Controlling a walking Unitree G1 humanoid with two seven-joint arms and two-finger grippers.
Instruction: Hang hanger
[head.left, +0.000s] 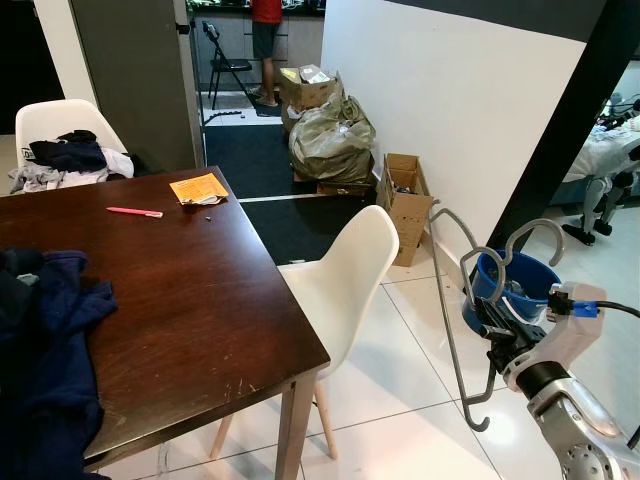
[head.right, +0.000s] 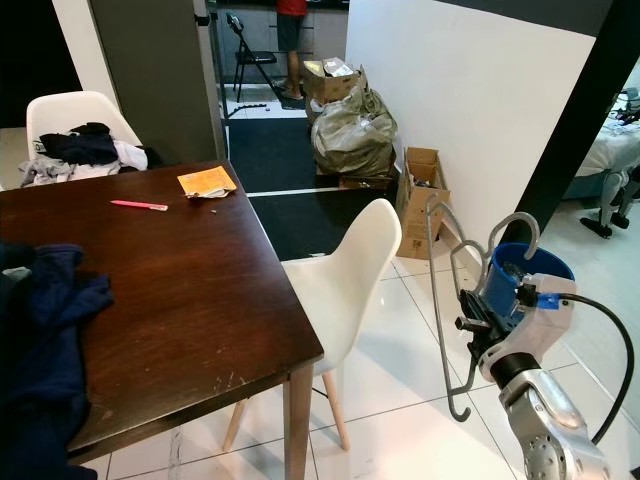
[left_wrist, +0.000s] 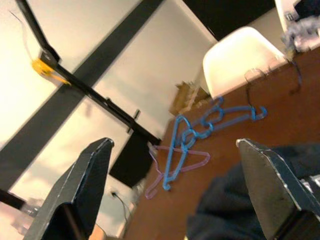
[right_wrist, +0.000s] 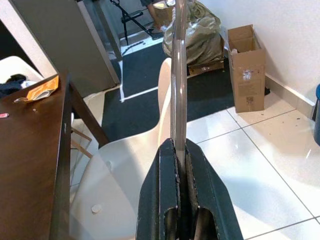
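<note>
A grey plastic hanger (head.left: 452, 300) hangs upright at the lower right, off the table's corner, with its hook (head.left: 532, 238) curving over a blue bucket behind it. My right gripper (head.left: 497, 325) is shut on the hanger's rod (right_wrist: 179, 75), which stands straight up between the two black fingers (right_wrist: 165, 185). My left gripper (left_wrist: 175, 185) is open above the brown table (head.left: 200, 290), with nothing between its fingers. Beyond it, blue hangers (left_wrist: 200, 130) and a pink hanger (left_wrist: 172, 167) lie on the tabletop.
A white chair (head.left: 340, 290) stands between the table and my right arm. A blue bucket (head.left: 520, 285) sits by the white wall. Cardboard boxes (head.left: 405, 200) and a bag (head.left: 330, 140) line the wall. Dark clothes (head.left: 40, 350) lie on the table. A person (head.left: 265, 40) stands far back.
</note>
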